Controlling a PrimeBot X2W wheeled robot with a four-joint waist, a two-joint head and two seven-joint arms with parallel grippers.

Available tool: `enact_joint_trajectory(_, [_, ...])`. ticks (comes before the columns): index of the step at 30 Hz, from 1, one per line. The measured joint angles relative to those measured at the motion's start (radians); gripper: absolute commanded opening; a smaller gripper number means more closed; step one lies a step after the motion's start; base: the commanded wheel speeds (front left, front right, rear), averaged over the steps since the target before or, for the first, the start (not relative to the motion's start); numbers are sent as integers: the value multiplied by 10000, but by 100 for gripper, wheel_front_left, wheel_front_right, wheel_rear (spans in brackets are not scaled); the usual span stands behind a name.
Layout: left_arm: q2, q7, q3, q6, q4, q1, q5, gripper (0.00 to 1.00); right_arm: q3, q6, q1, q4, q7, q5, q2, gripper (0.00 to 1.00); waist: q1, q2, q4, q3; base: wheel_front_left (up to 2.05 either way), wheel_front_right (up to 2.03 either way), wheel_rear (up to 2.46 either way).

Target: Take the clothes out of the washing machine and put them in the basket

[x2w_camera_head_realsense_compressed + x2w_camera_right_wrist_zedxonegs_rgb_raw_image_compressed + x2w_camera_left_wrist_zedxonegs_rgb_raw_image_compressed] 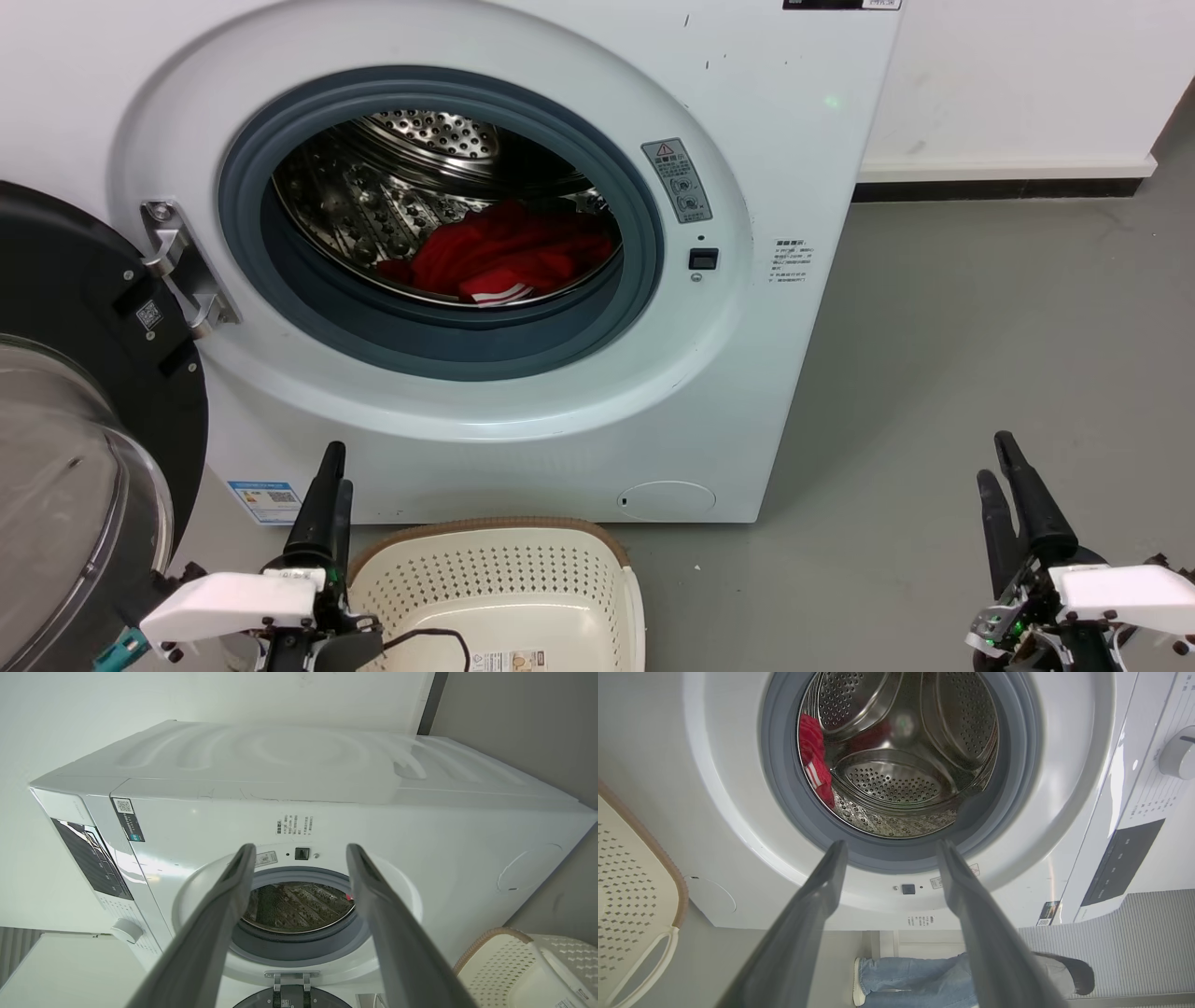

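Observation:
The clothes (pixel 499 252) are a red heap with a white-striped edge, lying low in the steel drum of the white washing machine (pixel 794 140), whose porthole stands open. The cream basket (pixel 485 527) sits on the floor right in front of the machine and holds no clothes. My left gripper (pixel 338 467) is open beside the basket's left rim, well below the porthole. In the left wrist view my left gripper (pixel 892 845) points at the drum, with the clothes (pixel 815 760) on the left. My right gripper (pixel 995 459) is open over bare floor, far right of the machine.
The black-framed glass door (pixel 65 280) hangs open at the left, close to my left arm. Grey floor (pixel 980 327) stretches right of the machine up to a white wall. A person's leg in jeans (pixel 915 975) shows in the left wrist view.

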State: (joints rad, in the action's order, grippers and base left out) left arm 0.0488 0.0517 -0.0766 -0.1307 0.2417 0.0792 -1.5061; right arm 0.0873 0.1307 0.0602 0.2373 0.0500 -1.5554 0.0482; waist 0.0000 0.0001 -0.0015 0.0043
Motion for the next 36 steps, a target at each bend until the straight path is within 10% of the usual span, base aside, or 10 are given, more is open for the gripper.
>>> enact_joint_trajectory(36, [389,-1354,495,339,-763,281,7772,100,65,0,-470,-1127,-1264,8385,0,100,0,-1,-100,-1,0,0,0])
